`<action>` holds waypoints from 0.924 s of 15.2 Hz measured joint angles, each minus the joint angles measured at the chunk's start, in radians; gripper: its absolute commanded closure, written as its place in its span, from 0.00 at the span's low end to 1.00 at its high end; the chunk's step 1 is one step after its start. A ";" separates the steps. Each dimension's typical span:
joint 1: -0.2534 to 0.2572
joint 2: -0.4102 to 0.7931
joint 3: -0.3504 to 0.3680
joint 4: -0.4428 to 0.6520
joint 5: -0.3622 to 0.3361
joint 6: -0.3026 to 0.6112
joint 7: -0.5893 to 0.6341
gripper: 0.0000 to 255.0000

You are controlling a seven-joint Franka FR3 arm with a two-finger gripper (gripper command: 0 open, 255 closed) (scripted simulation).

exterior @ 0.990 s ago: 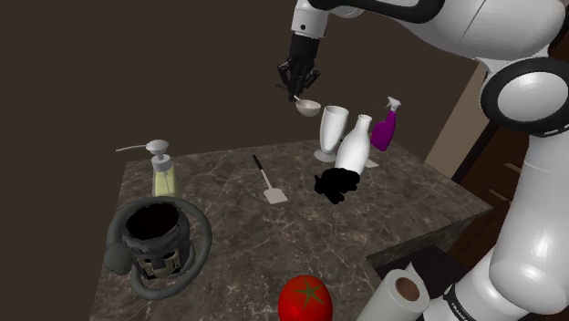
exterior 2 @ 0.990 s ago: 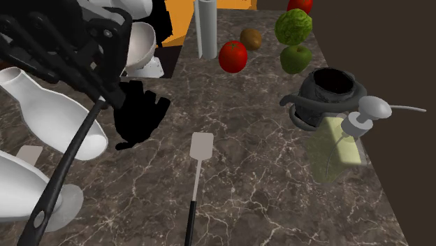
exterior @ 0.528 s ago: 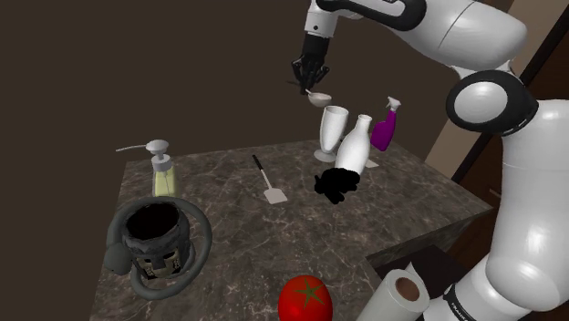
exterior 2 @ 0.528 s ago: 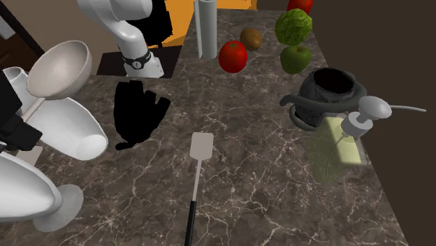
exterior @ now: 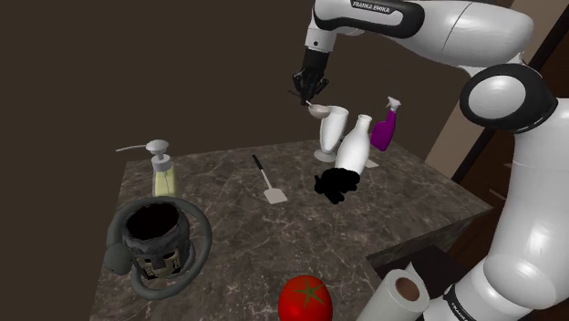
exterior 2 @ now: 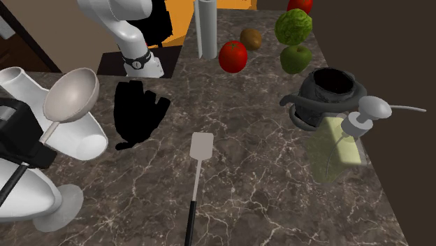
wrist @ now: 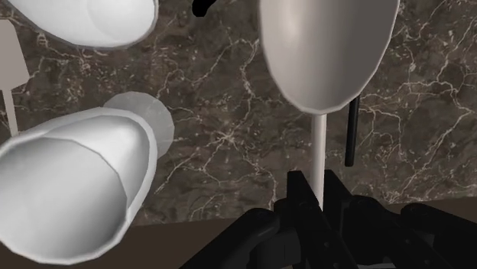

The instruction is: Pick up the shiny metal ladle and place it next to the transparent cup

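— Dark marbled surface [exterior: 237, 214], where's the ladle [exterior: 317, 109]?
— Up in the air over the far edge, bowl just beside the cup [exterior: 332, 129] rim.
— Gripper [exterior: 308, 92]?
— Clamped on the ladle's handle, above cup and bottle [exterior: 354, 146].

Shoulder view: camera stationed high off the counter [exterior: 228, 214] edge where the tomato [exterior: 304, 299] and paper towel roll [exterior: 401, 294] sit, at middle range, facing down and across to the opposite edge holding the stemmed cup [exterior: 331, 128] and white bottle [exterior: 354, 146]. Second exterior view: set close and high over that opposite edge, facing back toward the same tomato and roll; both views share the spatula [exterior: 271, 191], soap dispenser [exterior: 162, 169] and pot [exterior: 157, 239]. Wrist view: looks steeply down at close range on cup, bottle and counter top.
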 measured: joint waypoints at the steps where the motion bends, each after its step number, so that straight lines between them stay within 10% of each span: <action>1: -0.002 -0.003 0.000 -0.023 0.001 0.019 -0.002 1.00; 14: -0.017 -0.043 -0.002 -0.258 0.011 0.214 -0.018 1.00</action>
